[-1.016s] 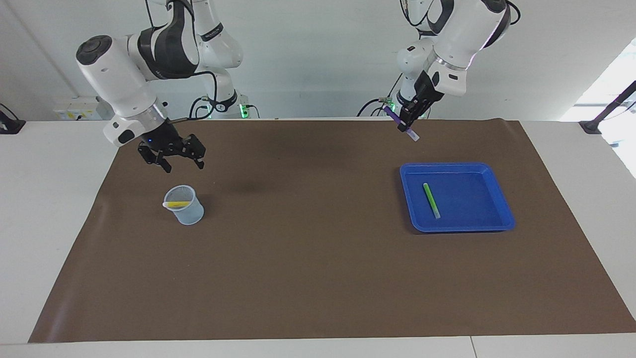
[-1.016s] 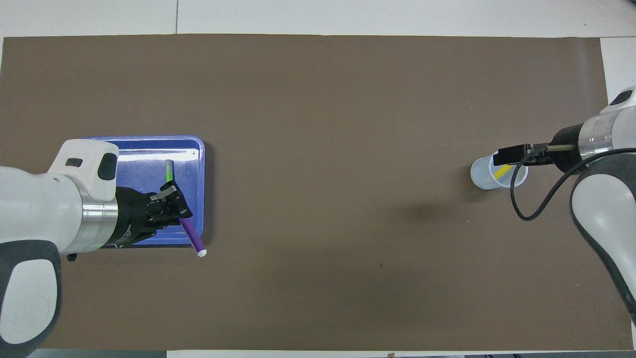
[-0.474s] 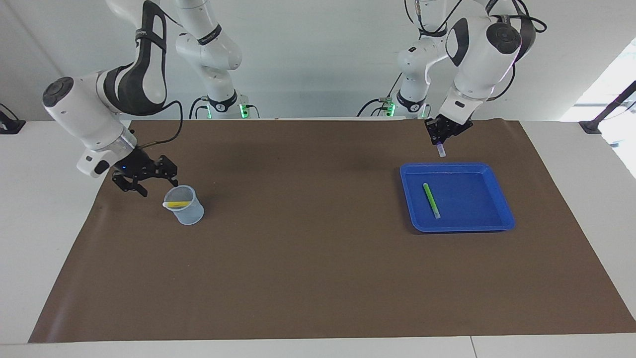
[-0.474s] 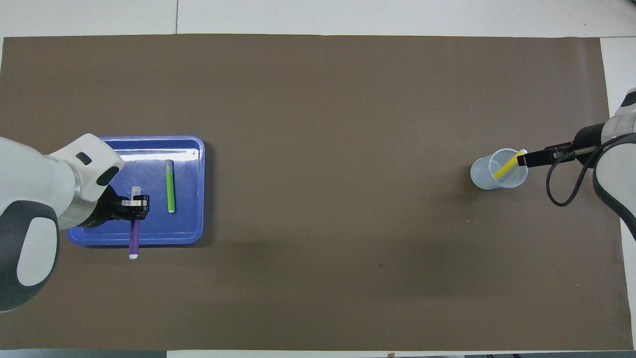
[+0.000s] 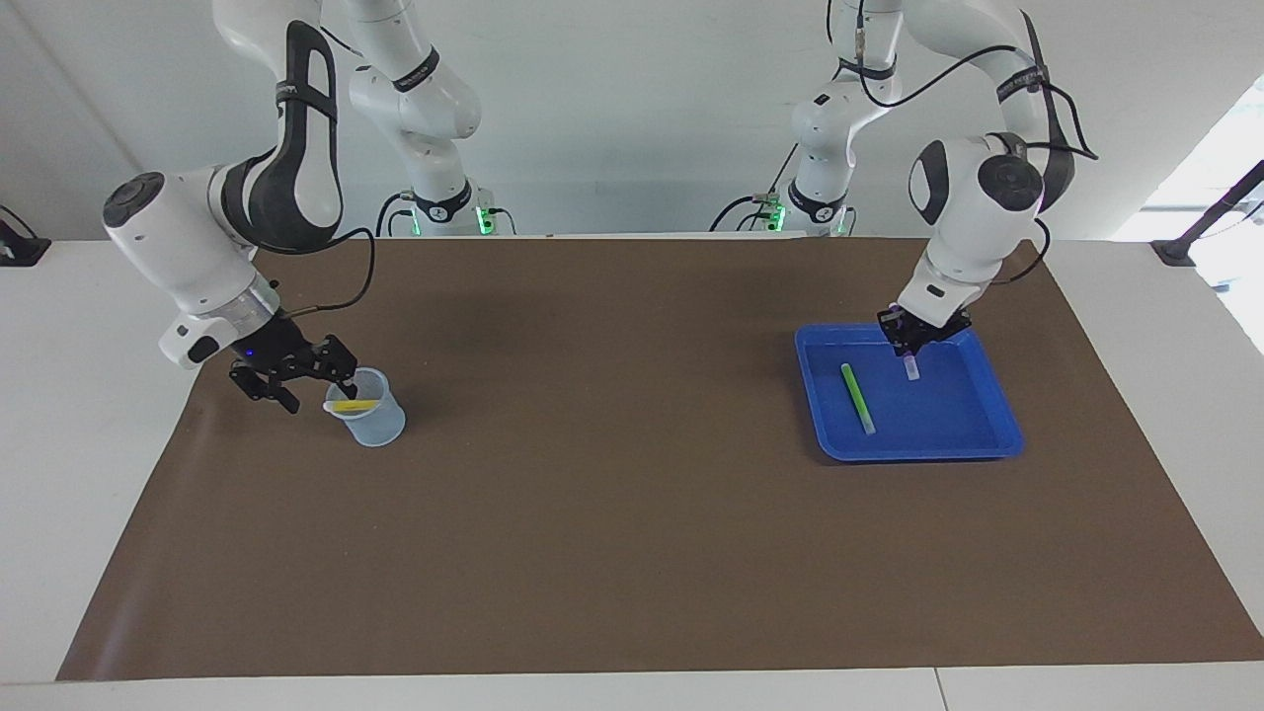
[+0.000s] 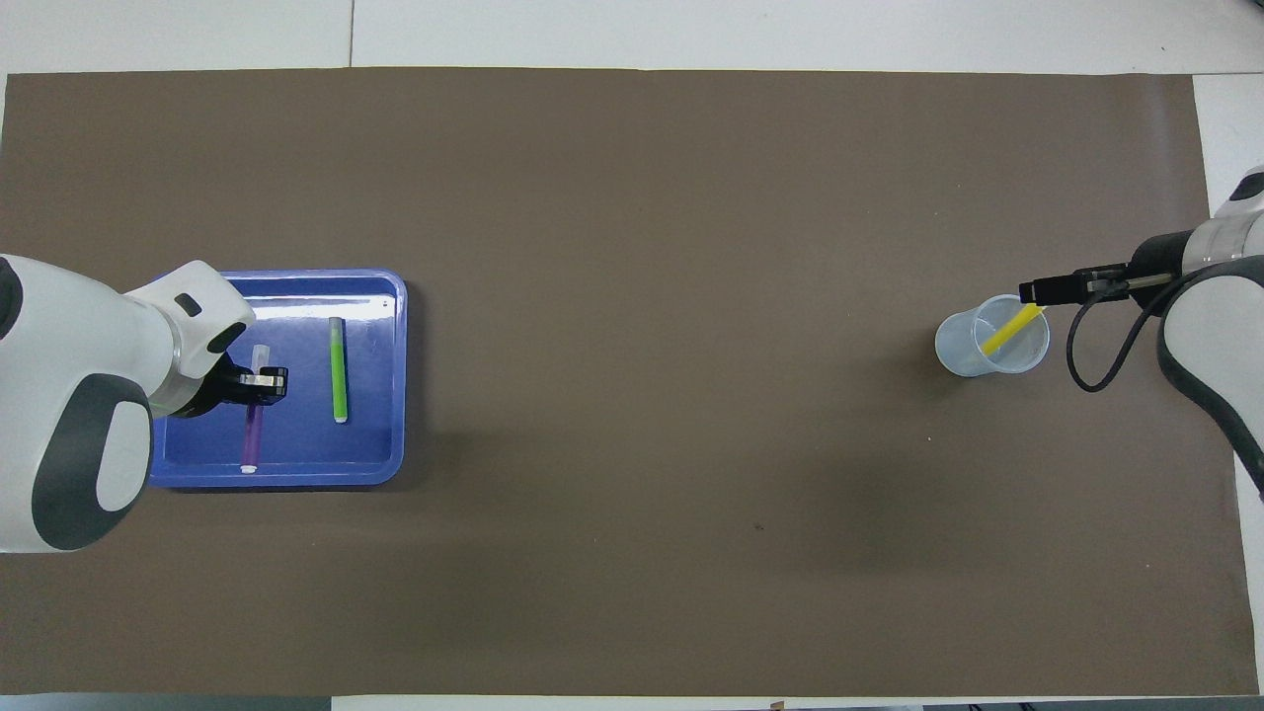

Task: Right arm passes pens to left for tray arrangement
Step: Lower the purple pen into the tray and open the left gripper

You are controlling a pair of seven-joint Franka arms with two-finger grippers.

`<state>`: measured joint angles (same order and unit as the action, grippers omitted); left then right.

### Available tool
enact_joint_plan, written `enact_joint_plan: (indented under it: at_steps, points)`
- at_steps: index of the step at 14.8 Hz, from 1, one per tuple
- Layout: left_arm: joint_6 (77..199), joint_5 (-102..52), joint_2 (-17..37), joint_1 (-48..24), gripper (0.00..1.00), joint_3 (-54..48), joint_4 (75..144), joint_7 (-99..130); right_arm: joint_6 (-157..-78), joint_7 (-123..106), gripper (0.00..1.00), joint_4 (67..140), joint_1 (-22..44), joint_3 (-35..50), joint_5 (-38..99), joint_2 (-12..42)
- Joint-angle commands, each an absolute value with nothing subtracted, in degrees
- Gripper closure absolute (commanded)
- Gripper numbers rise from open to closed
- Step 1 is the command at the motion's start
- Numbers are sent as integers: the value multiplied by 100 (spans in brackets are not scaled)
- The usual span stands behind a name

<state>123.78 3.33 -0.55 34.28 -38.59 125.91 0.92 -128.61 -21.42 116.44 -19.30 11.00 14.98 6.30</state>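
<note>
The blue tray (image 5: 918,452) lies at the left arm's end of the table; in the overhead view (image 6: 380,444) too. The green pen (image 5: 857,397) (image 6: 339,370) lies flat in it. My left gripper (image 5: 904,344) (image 6: 262,380) is shut on the purple pen (image 5: 909,363) (image 6: 253,434) and holds it tilted low over the tray, beside the green pen. I cannot tell whether it touches the tray floor. The yellow pen (image 5: 354,405) (image 6: 1002,334) leans inside a translucent cup (image 5: 380,427) (image 6: 963,355). My right gripper (image 5: 321,392) (image 6: 1032,292) is open at the cup's rim, by the pen's upper end.
A brown mat (image 5: 632,494) covers most of the white table. The cup stands on it at the right arm's end and the tray at the left arm's end.
My left gripper has swung over the tray and come down with the purple pen, turning it in line with the green pen. My right gripper has dropped to the cup's rim.
</note>
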Motion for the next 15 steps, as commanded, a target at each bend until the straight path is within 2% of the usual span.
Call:
enact_joint_plan:
  at_steps: [1, 3, 8, 9, 10, 15]
  points:
    - [13120, 685, 491, 3691, 100, -3876, 12708, 9, -13192, -2021, 7, 11997, -1951, 1134, 1582, 457]
    - [13333, 895, 738, 3709, 100, -3876, 12718, 52, -13149, -2013, 8, 12006, -1951, 1125, 1582, 457]
    - [13351, 932, 853, 3753, 100, -3867, 12726, 105, -12859, -2074, 48, 12006, -2030, 1125, 1582, 404]
    - [13359, 932, 853, 3753, 17, -3867, 12727, 105, -12850, -2083, 54, 11997, -2030, 1125, 1582, 404]
    - [13342, 932, 861, 3753, 0, -3876, 12709, 105, -12850, -2083, 58, 11997, -2030, 1125, 1582, 404]
    - [13324, 932, 861, 3762, 0, -3876, 12709, 114, -12893, -2118, 58, 12067, -2039, 1125, 1582, 387]
